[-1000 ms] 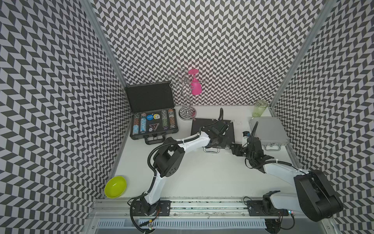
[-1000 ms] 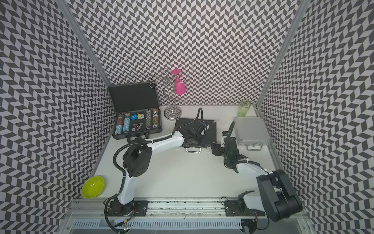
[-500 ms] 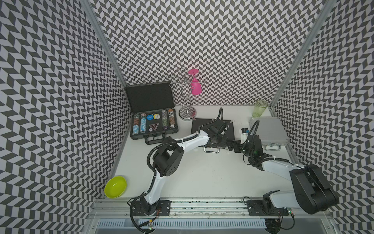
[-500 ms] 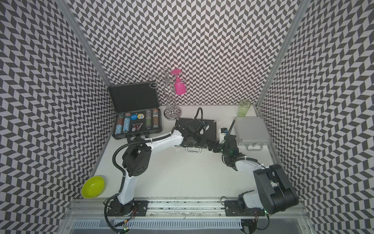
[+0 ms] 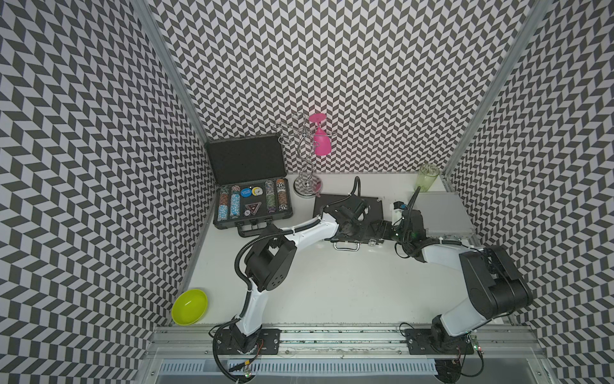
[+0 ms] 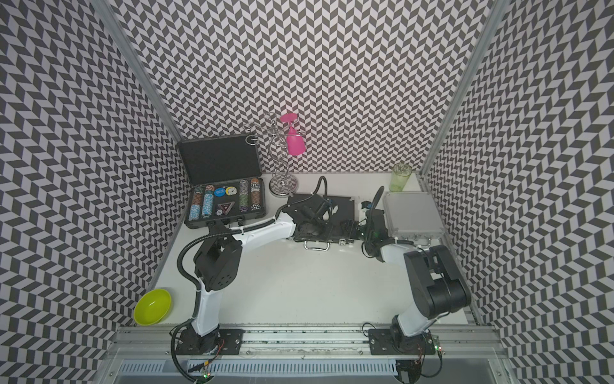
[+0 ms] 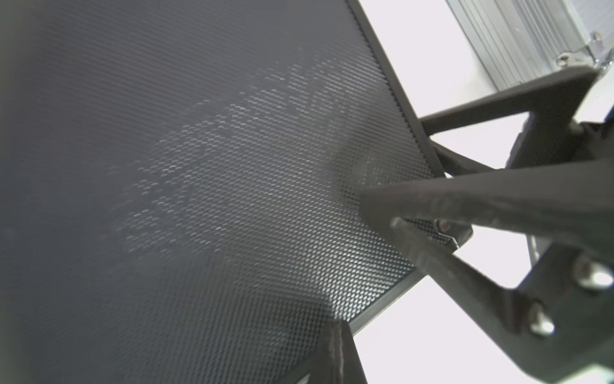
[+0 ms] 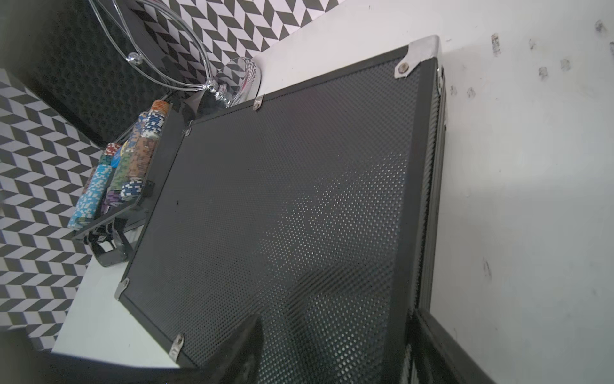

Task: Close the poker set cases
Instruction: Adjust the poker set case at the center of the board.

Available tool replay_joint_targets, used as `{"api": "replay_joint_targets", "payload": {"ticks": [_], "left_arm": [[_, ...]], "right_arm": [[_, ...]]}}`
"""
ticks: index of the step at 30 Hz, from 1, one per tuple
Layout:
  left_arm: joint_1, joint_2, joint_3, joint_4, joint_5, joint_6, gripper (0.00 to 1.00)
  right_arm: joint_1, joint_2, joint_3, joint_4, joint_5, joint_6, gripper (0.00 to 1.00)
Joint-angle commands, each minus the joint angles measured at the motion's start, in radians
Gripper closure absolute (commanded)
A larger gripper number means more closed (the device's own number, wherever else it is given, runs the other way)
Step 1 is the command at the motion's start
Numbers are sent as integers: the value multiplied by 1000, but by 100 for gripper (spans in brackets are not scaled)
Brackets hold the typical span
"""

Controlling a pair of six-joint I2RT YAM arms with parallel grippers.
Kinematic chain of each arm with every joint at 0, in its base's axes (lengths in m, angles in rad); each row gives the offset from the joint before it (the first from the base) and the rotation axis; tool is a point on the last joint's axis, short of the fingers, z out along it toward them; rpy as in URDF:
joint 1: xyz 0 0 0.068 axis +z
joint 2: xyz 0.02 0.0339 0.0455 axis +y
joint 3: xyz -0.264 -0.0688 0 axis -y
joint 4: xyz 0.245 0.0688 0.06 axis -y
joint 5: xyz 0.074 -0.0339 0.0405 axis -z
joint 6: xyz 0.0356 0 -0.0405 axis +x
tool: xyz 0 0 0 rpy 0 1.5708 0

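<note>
The black case (image 8: 282, 199) lies flat with its lid down, and both arms meet over it. The left gripper (image 7: 335, 335) is pressed together, empty, with its tip on the lid. The right gripper (image 8: 335, 339) is spread across the case's side edge nearest the silver case (image 5: 438, 212), one finger (image 8: 242, 349) over the lid and the other (image 8: 432, 349) just outside the side wall, pinching nothing. The silver case, on the robot's right of the black case, also looks closed. Whether either case's latches have caught cannot be told. The grey case (image 5: 247, 159), on the robot's left of the black case and nearer the back wall, stands open with its lid upright and its chips (image 5: 234, 206) showing, so it is probably the one left to close. The nearest risk is the straddling right jaws: if they close or pull away carelessly, they could catch the rim and lift the lid or drag the black case. The two grippers are also close enough on the lid to knock each other. The stand (image 5: 307, 187) with its pink glass (image 5: 322, 146) sits just beside the black case's back corner, between it and the grey case. A left arm swinging over to the grey lid could tip it. That upright lid may also push the grey case along the table rather than fold.
</note>
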Motion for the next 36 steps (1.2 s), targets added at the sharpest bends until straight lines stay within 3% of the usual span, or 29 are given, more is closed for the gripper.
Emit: {"api": "replay_joint_targets", "payload": {"ticks": [1,12,18,23,27,36], "left_arm": [[22,-75,-17,-11,-16,-24,99],[93,-93,-43,4,-52,-34,96],[115,-34,-39,-9,-82,-25,97],[142,3,-60,-10,-75,-11,100],[157,15,-58,-4,-44,-9,100],[150,7,-76,-17,-13,9,100]], "right_arm": [[49,14,-18,3,-187,13,32],[151,-72,-61,-69,-170,22,34],[173,-100,-107,-84,-166,-49,25],[176,-190,-153,-145,-101,-111,19],[217,-207,-203,-128,-21,-82,18],[296,-101,-164,-64,189,-67,21]]}}
